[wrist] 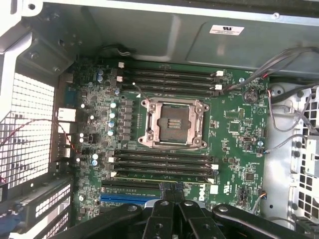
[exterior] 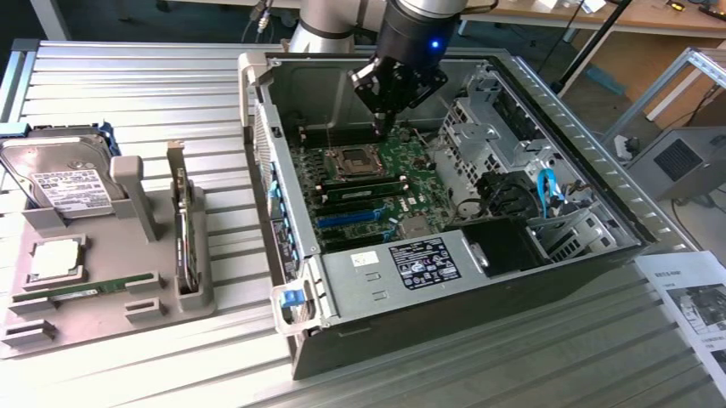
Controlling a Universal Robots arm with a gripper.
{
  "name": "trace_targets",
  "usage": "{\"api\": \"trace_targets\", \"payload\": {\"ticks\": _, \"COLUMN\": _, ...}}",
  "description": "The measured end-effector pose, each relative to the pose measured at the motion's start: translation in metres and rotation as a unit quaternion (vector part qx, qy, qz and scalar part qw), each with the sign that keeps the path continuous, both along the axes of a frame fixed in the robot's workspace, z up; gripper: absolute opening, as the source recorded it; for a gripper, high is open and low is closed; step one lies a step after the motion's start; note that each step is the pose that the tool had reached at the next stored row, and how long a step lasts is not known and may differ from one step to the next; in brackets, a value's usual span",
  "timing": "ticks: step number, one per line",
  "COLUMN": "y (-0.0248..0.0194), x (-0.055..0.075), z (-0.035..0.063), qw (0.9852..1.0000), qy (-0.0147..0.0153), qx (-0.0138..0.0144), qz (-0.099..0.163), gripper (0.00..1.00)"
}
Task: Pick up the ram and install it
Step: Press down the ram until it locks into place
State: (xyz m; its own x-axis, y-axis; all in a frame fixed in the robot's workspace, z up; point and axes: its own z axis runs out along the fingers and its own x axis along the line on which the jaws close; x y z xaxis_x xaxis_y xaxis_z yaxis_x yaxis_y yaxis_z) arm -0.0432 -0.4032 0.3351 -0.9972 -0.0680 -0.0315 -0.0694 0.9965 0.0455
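Black and closed tight, the gripper (exterior: 382, 129) hangs inside the open computer case (exterior: 590, 153) in the exterior view, its fingers pressed together with nothing between them. The tips point down at the green motherboard (exterior: 397, 161), just beside the processor socket (exterior: 353, 158) and above the memory slots. Well away from the gripper, toward the exterior view's left, a grey holder tray (exterior: 102, 306) sits on the metal table (exterior: 170, 76); the ram (exterior: 85, 291) lies flat in it, a thin green stick, untouched. A silver hard drive (exterior: 57, 174) and an upright expansion card (exterior: 182, 229) stand in the same tray.

In the wrist view the gripper (wrist: 174, 191) shows as dark linkages meeting at two fingers held shut side by side, empty. Its tips sit over the motherboard (wrist: 234, 124), right at the nearer bank of memory slots (wrist: 164, 167) and the blue slot (wrist: 129, 197). Just beyond them is the open processor socket (wrist: 173, 123), and past that a second bank of slots (wrist: 169, 79).
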Motion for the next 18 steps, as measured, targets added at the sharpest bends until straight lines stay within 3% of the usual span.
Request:
{"api": "trace_targets", "payload": {"ticks": 5, "y": 0.0000, "x": 0.0020, "z": 0.0000, "qw": 1.0000, "qy": 0.0055, "qx": 0.0000, "qz": 0.000, "gripper": 0.11}}
{"api": "trace_targets", "payload": {"ticks": 10, "y": 0.0000, "x": 0.0020, "z": 0.0000, "qw": 1.0000, "qy": 0.0056, "qx": 0.0000, "qz": -0.002, "gripper": 0.11}}
{"api": "trace_targets", "payload": {"ticks": 18, "y": 0.0000, "x": 0.0020, "z": 0.0000, "qw": 0.9996, "qy": 0.0056, "qx": 0.0001, "qz": -0.026, "gripper": 0.11}}
